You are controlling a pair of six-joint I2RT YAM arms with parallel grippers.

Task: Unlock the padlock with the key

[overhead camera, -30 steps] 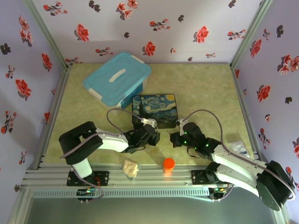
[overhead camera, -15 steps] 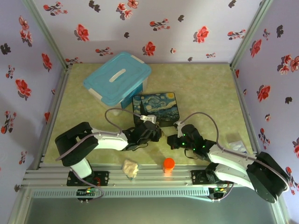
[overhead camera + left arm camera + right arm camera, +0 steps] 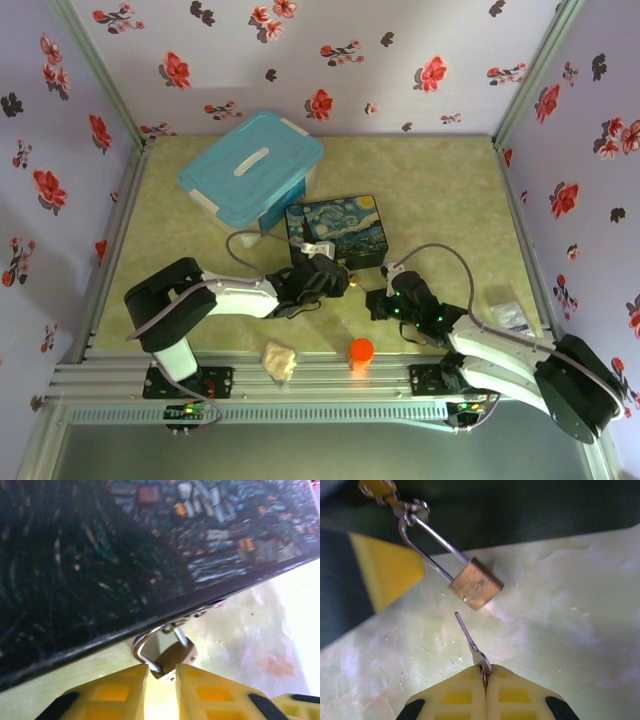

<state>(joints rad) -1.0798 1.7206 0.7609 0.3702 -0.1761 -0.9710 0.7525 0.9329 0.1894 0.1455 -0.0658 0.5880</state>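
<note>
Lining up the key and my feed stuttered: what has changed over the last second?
The left gripper slid right along the painted box's front, up to the padlock. The right gripper barely shifted and kept the key pinched, its tip pointing at the padlock. The blue bin and orange cap stayed put.

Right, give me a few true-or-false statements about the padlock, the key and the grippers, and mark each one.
1. The right gripper pinches the key between its fingertips. True.
2. The key is already in the padlock. False: its tip stops short of the padlock's body.
3. The padlock's shackle hangs from a fitting on the painted box. True.
4. The orange cap sits on the blue container. False: it stands on the table near the front edge.
</note>
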